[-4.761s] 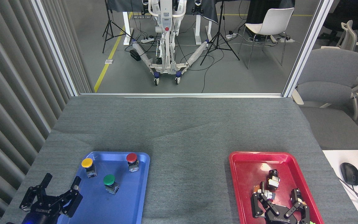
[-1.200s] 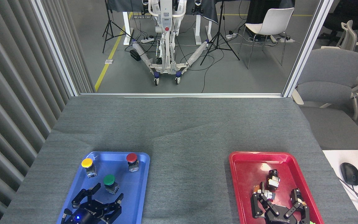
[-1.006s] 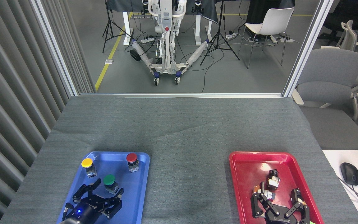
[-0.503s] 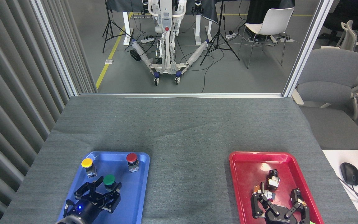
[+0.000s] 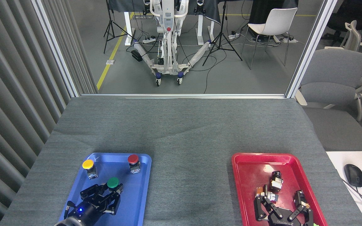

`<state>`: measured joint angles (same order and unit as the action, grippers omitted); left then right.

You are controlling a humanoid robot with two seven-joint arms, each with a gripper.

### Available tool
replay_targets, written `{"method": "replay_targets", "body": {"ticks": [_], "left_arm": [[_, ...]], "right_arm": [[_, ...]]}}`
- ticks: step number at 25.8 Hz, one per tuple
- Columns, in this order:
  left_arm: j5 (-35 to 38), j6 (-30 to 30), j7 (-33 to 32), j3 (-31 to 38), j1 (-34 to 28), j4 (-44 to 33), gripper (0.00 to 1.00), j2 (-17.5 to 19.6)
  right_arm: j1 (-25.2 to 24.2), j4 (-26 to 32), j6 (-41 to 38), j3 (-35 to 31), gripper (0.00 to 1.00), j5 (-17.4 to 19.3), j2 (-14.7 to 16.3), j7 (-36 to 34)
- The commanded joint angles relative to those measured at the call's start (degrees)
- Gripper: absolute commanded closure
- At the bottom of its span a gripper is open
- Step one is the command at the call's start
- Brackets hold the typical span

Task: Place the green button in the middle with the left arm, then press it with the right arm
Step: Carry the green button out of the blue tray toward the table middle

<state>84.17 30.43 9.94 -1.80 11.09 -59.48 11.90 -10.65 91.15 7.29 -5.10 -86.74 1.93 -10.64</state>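
Green button [image 5: 112, 182] in blue tray [image 5: 137, 201], left gripper [image 5: 105, 191] fingers closed around its base.
Right gripper [image 5: 283, 204] spread wide over red tray [image 5: 250, 166]; grey surface [image 5: 190, 175] between trays bare.

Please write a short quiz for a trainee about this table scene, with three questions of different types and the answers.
1. True or false: the small green-capped push-button already stands on the grey felt cloth.
2. Which colour of cap is nearest the far right corner of the blue plastic tray?
A. yellow
B. red
C. green
3. Fill in: the black right gripper is over the ___ tray.

Key:
1. false
2. B
3. red
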Motion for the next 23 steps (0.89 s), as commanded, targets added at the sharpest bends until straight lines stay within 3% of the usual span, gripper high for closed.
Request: {"method": "replay_targets", "body": {"ticks": [1, 7, 17, 23], "left_arm": [[-0.2, 2.4, -0.1, 0.0, -0.1, -5.2, 0.78, -0.5], [-3.2, 2.5, -1.0, -0.3, 0.2, -10.9, 0.82, -3.8], [-2.3, 1.9, -4.1, -10.4, 3.9, -7.1, 0.82, -12.5], [-2.0, 0.0, -3.6, -14.2, 4.2, -2.9, 0.82, -13.9]], "right_arm": [[0.0, 0.0, 0.0, 0.0, 0.0, 0.0, 0.0, 0.0], [0.0, 0.0, 0.0, 0.0, 0.0, 0.0, 0.0, 0.0], [-0.1, 0.0, 0.0, 0.0, 0.0, 0.0, 0.0, 0.0], [-0.1, 0.0, 0.0, 0.0, 0.0, 0.0, 0.0, 0.0]]}}
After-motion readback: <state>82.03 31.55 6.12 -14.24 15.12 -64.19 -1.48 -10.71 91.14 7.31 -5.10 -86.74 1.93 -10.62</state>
